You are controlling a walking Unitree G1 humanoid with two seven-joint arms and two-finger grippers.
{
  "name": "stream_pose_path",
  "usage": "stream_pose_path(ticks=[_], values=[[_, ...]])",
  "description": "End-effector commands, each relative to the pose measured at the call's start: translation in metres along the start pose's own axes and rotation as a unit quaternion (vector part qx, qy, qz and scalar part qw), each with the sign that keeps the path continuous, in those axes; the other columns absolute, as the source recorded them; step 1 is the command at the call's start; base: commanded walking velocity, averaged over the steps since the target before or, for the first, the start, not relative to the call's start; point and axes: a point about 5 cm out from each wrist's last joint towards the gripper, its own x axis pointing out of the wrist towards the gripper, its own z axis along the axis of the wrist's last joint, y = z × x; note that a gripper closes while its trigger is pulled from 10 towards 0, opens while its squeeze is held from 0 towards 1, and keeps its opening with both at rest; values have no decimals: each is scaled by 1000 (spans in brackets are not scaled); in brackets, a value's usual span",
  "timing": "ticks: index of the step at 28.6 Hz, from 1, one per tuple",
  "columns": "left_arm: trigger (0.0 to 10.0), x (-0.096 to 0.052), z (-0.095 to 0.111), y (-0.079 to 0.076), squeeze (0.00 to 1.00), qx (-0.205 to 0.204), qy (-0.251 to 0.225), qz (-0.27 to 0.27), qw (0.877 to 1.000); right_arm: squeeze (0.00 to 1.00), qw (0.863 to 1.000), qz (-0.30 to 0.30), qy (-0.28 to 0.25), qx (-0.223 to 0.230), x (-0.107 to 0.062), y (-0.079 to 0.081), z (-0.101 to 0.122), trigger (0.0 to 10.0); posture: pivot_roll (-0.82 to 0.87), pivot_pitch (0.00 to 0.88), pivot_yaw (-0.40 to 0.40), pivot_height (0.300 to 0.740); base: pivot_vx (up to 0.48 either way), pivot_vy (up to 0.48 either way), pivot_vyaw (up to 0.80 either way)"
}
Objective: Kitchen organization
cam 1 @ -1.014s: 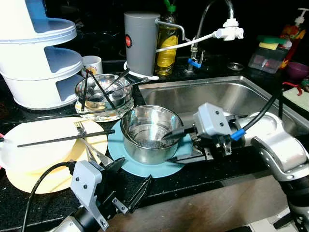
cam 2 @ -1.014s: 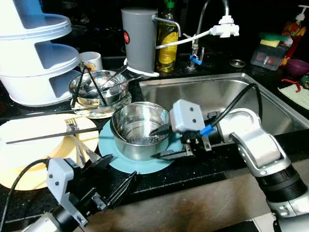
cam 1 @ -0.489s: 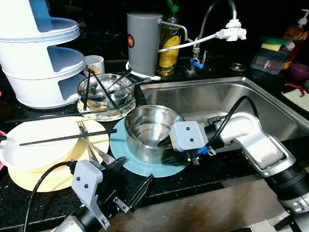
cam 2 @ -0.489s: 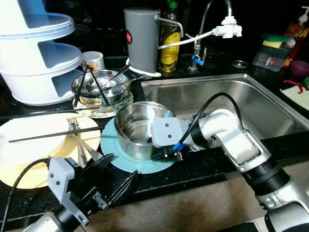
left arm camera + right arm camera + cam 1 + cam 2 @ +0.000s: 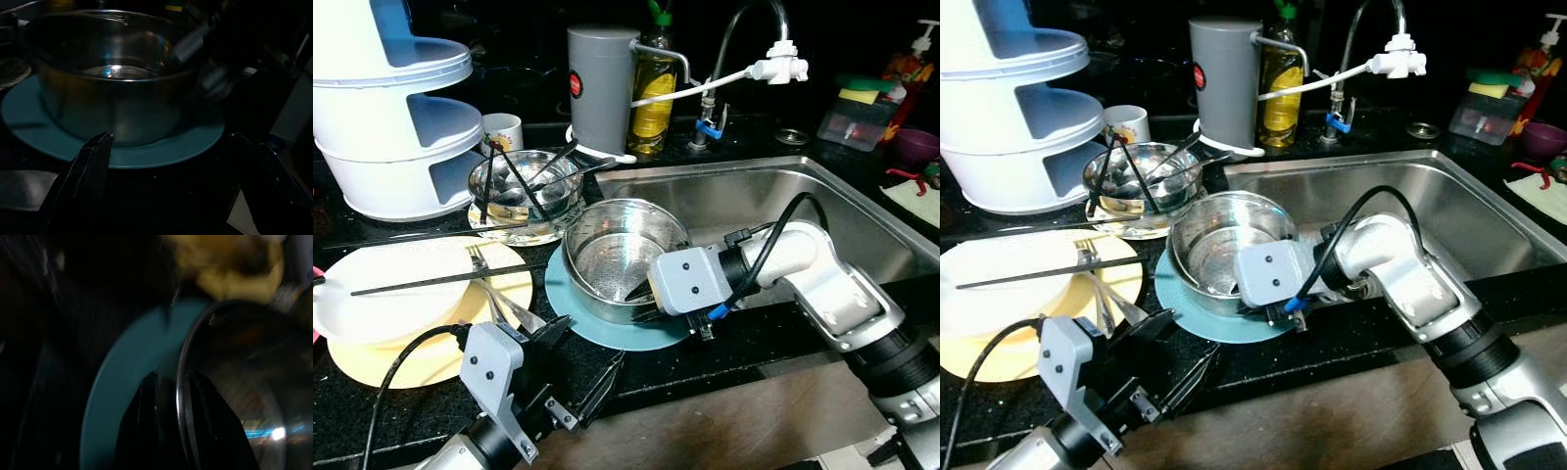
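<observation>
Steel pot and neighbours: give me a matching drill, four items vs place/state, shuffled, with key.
Items:
1. steel pot
2. black chopstick
3. right gripper
4. mug

Places/states:
A. lying across the white plate
B. fingers pinching the pot's rim, one inside and one outside
C. standing behind the steel bowl, beside the white tiered rack
D. tilted on the teal plate

Pairs: 1-D, 2-A, 3-B, 4-C

Steel pot (image 5: 622, 257); teal plate (image 5: 607, 328); yellowish plate (image 5: 431, 357), prob.
</observation>
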Motion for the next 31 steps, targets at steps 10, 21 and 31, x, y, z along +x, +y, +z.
stream_pose_path(ticks=[10,21,31], values=[[10000,0,-3,0,0,-1,6,2,1000,0,973,-168,-143,61,-42,-36,11,0,73,0,-88,740,0,0,0],[10000,3,-3,-1,0,-3,4,-7,1000,0,928,-329,-42,168,-60,-44,-43,0,61,0,-78,740,0,0,0],[10000,5,-2,-2,0,-1,1,-9,1000,0,892,-367,73,254,-49,-48,-86,0,68,0,-81,740,0,0,0]])
